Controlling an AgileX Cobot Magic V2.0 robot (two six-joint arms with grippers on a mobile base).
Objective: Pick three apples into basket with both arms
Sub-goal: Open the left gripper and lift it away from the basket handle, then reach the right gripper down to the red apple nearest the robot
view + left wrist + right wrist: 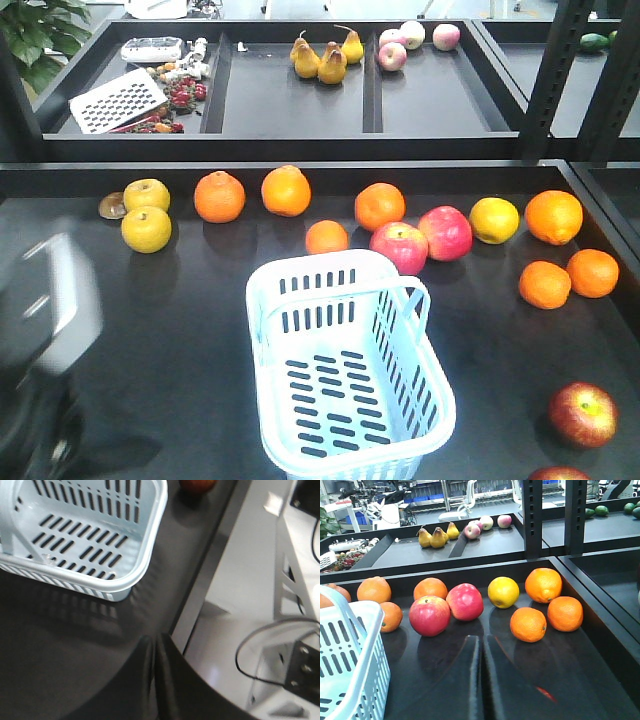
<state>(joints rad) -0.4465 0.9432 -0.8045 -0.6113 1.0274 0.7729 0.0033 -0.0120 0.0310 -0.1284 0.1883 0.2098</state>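
Note:
The pale blue basket point(330, 395) stands at the middle front of the black table, and its slotted floor shows bare. Two dark red apples lie at the front right: one point(582, 413) whole, one point(557, 473) cut by the frame edge. In the left wrist view the left gripper point(156, 641) hangs shut and holds nothing. It is over the table near the basket's corner point(145, 565), with a dark apple point(197, 484) at the top edge. The right gripper point(482, 639) is shut and holds nothing, low over the table, with the basket point(367, 645) to its left.
Two brighter pink-red apples point(399, 247) point(445, 232) sit behind the basket among oranges point(380, 206) and yellow fruit point(495, 220). More oranges point(545, 284) lie right. The left arm point(45, 330) is a blur at the front left. A raised shelf point(300, 125) holds pears. The table edge point(200, 595) drops off beside the left gripper.

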